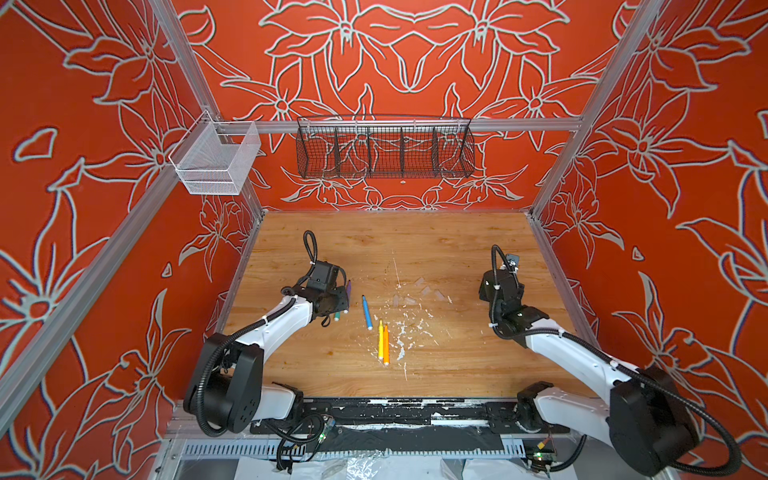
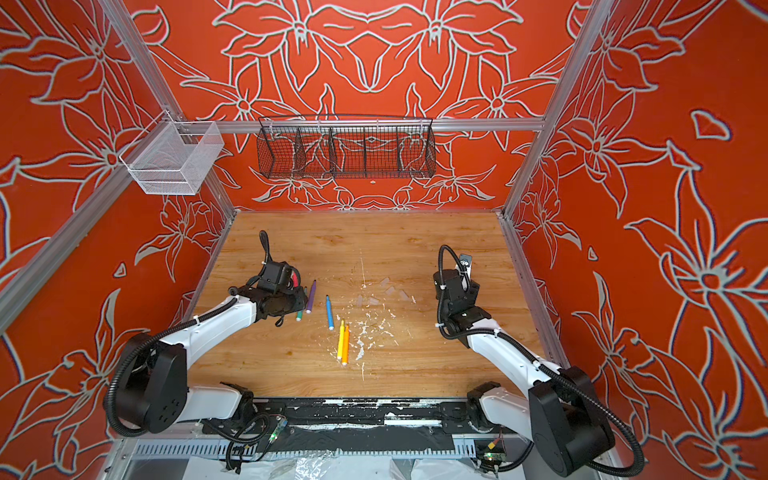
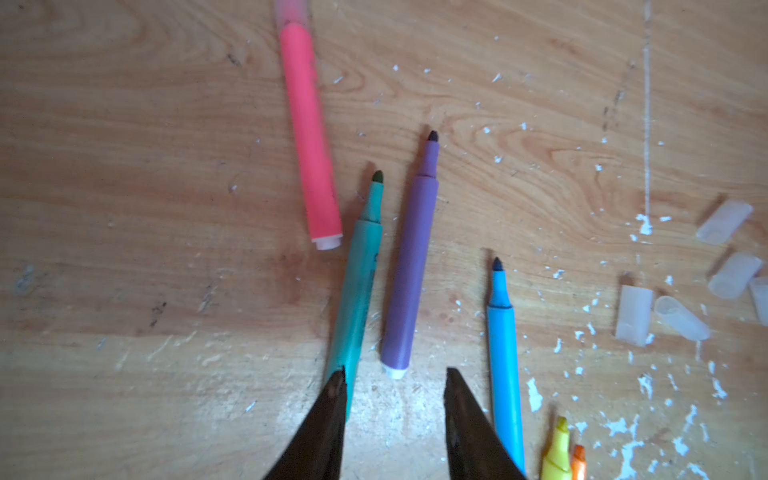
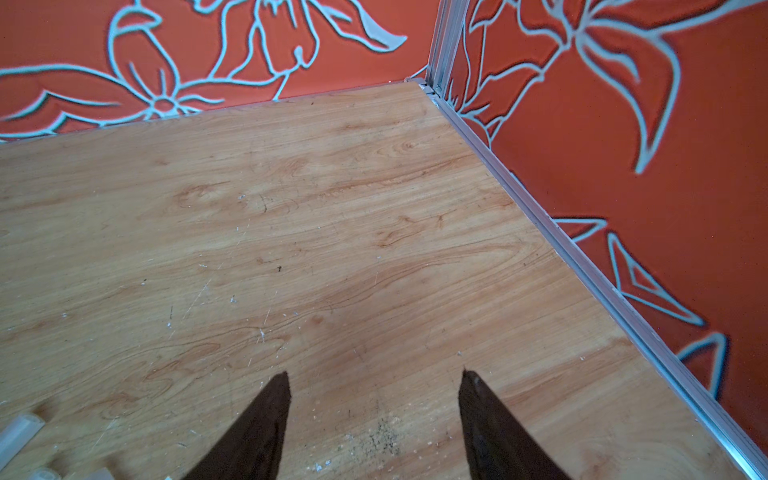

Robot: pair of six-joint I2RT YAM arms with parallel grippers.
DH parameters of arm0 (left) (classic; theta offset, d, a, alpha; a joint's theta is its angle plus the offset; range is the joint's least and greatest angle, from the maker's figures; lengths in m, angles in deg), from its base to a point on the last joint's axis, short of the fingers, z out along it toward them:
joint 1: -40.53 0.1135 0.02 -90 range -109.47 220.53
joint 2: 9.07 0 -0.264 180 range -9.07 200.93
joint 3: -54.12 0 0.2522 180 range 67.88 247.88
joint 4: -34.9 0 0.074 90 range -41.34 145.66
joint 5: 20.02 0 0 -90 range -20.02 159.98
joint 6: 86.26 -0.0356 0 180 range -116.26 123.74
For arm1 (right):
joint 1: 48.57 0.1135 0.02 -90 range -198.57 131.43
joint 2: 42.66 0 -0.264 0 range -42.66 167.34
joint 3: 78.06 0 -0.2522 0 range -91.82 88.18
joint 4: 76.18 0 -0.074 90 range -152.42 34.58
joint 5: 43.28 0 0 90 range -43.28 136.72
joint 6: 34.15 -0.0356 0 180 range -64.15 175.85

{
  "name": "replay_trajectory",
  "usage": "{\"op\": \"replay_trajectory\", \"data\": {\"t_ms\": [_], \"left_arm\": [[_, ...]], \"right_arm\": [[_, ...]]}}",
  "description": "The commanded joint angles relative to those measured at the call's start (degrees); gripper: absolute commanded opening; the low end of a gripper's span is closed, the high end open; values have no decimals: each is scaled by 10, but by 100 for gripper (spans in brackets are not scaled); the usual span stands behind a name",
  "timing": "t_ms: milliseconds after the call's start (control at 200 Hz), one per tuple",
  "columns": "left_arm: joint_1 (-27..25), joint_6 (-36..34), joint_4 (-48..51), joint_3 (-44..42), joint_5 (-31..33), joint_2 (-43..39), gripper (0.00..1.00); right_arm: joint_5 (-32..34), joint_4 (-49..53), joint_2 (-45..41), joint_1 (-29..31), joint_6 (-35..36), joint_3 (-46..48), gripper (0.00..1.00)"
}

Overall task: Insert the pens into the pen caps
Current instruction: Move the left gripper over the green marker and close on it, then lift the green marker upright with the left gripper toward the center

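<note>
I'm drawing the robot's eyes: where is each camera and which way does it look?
Top views: high in front, looking down at the table; left arm and right arm show.
Left wrist: on the left arm, facing down past the left gripper at pens.
Right wrist: on the right arm, facing past the right gripper toward the table corner.
Shared: top and left wrist views show the blue pen.

Nothing here can be read: no text, label, brand, number or sign. The nearest thing to print is a few dark marks on the barrel of the green pen, which runs just beside one finger of the left end effector. In the left wrist view they are too blurred to make out as letters.
</note>
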Motion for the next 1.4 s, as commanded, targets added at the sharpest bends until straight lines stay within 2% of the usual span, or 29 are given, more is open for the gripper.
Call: {"op": "replay_trajectory", "data": {"t_ms": [0,260,560,886,1241,1396], "left_arm": [[-2,12,12,1,22,26,37],[-3,27,29,13,42,51,34],[-6,45,48,30,34,94,28],[-24,64,85,55,69,131,28],[-33,61,73,52,56,143,13],[-34,41,53,54,38,133,11]], "right_arm": [[-6,-9,-14,-3,-2,14,67],[-10,-9,-9,-3,1,12,67],[-11,-8,-8,-2,0,11,67],[-13,-7,-3,-2,2,7,67],[-14,-6,-1,-3,3,6,67],[-13,-6,-1,-3,2,6,67]]}}
